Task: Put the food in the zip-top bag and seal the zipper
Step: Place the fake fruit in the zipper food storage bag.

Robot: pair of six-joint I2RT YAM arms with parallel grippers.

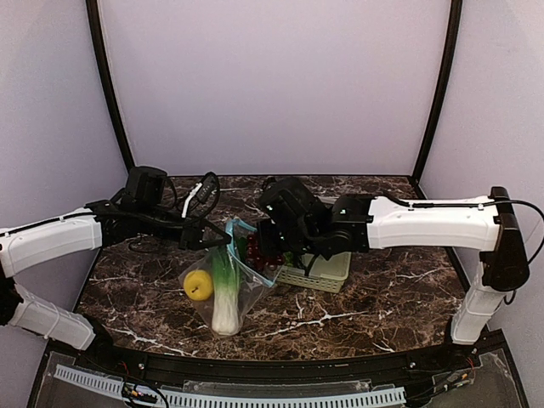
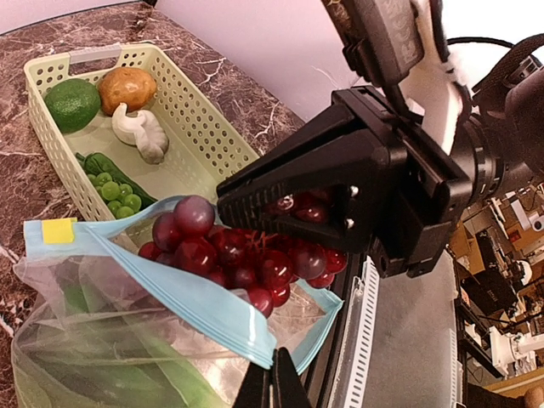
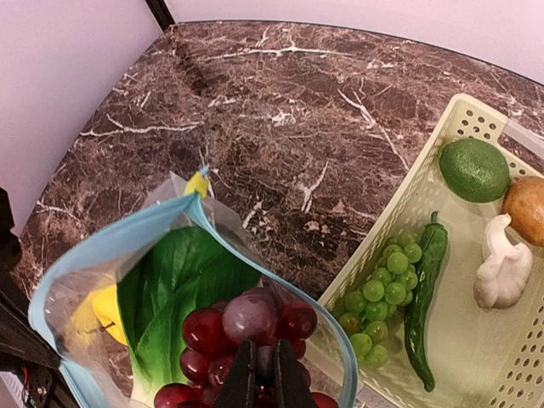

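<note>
Roughly, the packing is partway done: the lemon (image 1: 198,286) and the leafy green (image 3: 183,285) lie inside the zip-top bag (image 2: 59,340), which is held up with its mouth open and its lower end seemingly resting on the marbled tabletop (image 3: 280,110). The left gripper (image 2: 272,384) is clamped tight on the teal zipper (image 2: 178,293) edge, keeping that mouth raised. The right gripper (image 3: 259,378) is closed on the purple grapes (image 3: 251,327), which hang at the mouth, not yet released. Left to move, I judge, are the pieces in the pale green basket (image 2: 208,132) beside the bag: a lime (image 3: 474,168), the brown potato (image 2: 127,87), the white bulb (image 3: 503,270), green grapes (image 3: 382,293) and a green pepper (image 3: 425,289). After that, the zipper needs pressing closed along its length.
</note>
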